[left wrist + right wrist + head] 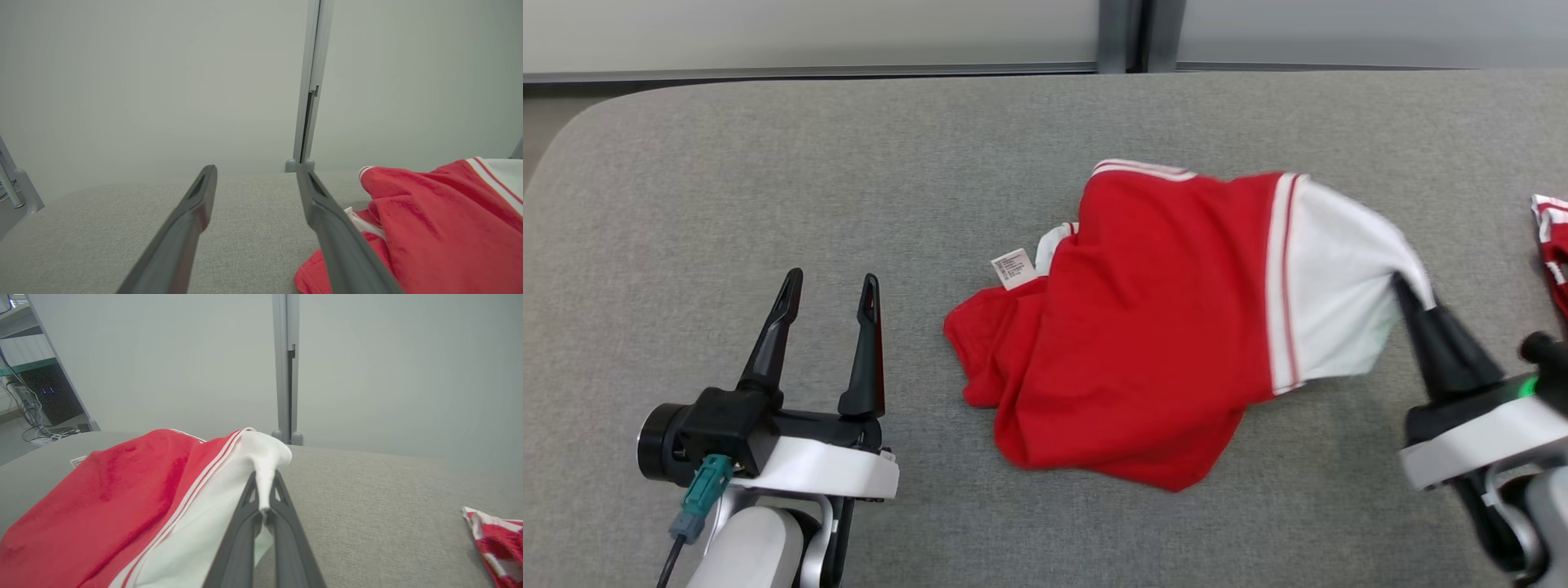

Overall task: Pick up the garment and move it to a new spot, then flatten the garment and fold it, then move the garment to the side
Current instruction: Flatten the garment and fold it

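the right gripper (1406, 292) pinches the garment (1143, 343) by a bunched corner of its white panel, the two dark fingers pressed together on the cloth and holding that corner up off the grey padded table (849, 163). from the pinch, the garment spreads away to the gripper's left: first the white panel, then a pair of thin red and white stripes, then a wide red body that lies crumpled on the table between the two grippers. a small white label (1013, 268) sits at the garment's far edge, on the side nearest the left gripper (832, 284). that gripper holds nothing, its fingers spread apart and pointing across the table, with the red cloth near its right finger and a strip of bare table between them in the head view. in the right wrist view the white cloth rises in a peak from between the closed fingertips, and a grey post (286, 367) stands beyond them against a pale wall. a second red and white cloth (1553, 245) lies on the table to the right gripper's right, apart from the garment.
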Robot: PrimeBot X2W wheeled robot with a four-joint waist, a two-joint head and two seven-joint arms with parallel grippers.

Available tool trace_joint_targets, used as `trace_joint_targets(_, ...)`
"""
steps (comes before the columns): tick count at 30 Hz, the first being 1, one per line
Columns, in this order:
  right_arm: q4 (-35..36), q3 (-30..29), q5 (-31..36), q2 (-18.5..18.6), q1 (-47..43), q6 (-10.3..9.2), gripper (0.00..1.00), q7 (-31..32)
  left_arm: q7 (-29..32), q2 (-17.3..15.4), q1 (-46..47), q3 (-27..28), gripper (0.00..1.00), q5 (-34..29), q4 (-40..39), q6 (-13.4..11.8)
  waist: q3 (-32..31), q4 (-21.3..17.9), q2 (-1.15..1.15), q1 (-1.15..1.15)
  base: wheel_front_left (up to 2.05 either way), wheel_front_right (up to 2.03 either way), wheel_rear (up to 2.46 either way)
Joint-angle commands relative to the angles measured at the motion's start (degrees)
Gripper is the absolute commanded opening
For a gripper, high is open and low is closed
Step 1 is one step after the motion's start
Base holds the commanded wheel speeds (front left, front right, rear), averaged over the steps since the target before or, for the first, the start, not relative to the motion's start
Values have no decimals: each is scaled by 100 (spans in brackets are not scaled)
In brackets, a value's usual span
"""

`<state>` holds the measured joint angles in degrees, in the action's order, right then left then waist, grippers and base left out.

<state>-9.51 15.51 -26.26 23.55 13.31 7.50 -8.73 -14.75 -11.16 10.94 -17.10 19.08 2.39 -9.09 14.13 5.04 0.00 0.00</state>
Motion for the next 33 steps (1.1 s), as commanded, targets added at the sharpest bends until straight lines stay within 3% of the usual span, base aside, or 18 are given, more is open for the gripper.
trace_joint_targets(1, 32, -125, 46, 53, 29, -1, 0, 11, -27, -22, 15, 22, 100, -58, -17, -19, -3, -56, 0, 0, 0, 0, 0)
trace_joint_targets(9, -567, -1518, 31, -8, -497, -2, 0, 286, -32, -30, 99, 4, 100, -72, -13, 18, 56, -174, 0, 0, 0, 0, 0)
trace_joint_targets(13, -1076, -1679, -36, -222, -663, -2, 0, 245, -35, -22, 162, -19, 100, -76, 15, 18, 110, -176, 0, 0, 0, 0, 0)
trace_joint_targets(14, -1191, -1656, -37, -254, -679, -1, 5, 222, -36, -20, 153, -18, 100, -76, 23, 18, 115, -178, 0, 0, 0, 0, 0)
trace_joint_targets(15, -1287, -1629, -87, -295, -672, -1, 45, 188, -37, -15, 145, -19, 100, -74, 31, 14, 119, -181, 0, 0, 0, 0, 0)
trace_joint_targets(16, -1350, -1591, -112, -334, -644, -2, 94, 140, -39, -12, 140, -16, 100, -71, 36, 12, 120, -182, 0, 0, 0, 0, 0)
trace_joint_targets(17, -1374, -1553, -149, -372, -606, -1, 100, 83, -39, -12, 135, -13, 100, -68, 46, 9, 112, -186, 0, 0, 0, 0, 0)
trace_joint_targets(26, -678, -1540, 53, -352, -578, -1, 100, -320, -46, -29, -13, 39, 100, -42, 66, -48, -132, -229, 0, 0, 0, 0, 0)
trace_joint_targets(33, 556, -1467, 502, -443, -880, -1, 100, 149, -33, -100, -248, 65, 100, -3, 67, -92, -478, -311, 0, 0, 0, 0, 0)
